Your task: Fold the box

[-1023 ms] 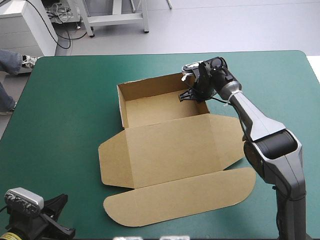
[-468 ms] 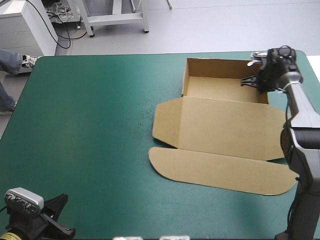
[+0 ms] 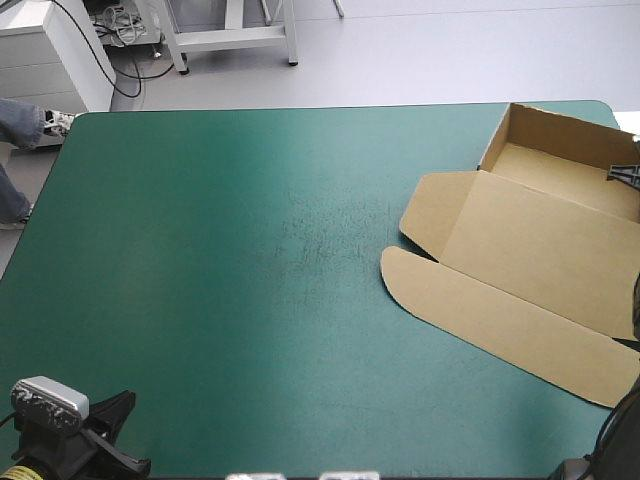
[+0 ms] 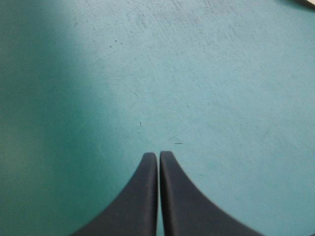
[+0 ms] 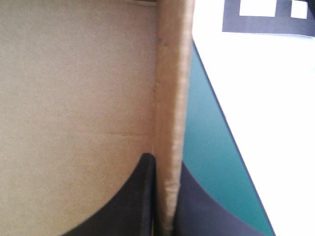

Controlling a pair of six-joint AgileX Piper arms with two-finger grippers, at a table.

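The table (image 3: 200, 250) with its teal-green cover is bare across most of its top, and the brown box (image 3: 540, 250) lies at about 3 o'clock, hard against the right edge and partly out of the high view. Its lid (image 3: 500, 310) lies flat, reaching toward 4 o'clock, while the tray (image 3: 560, 165) with raised walls sits toward 2 o'clock, near the far right corner. One tray wall (image 5: 172, 73) stands between the black fingers of the right gripper (image 5: 165, 162), which pinch it from both sides, one inside the tray and one outside, with the table's edge just beside. The left gripper (image 4: 158, 155) hangs at 7 o'clock over bare cover, well apart from the box, its fingers pressed together on nothing. Judging by the open lid, the folding itself seems unfinished and the step in hand is sliding the open box aside. The next move probably calls for spreading the right fingers and rising straight off the wall, without nudging the tray over the edge.
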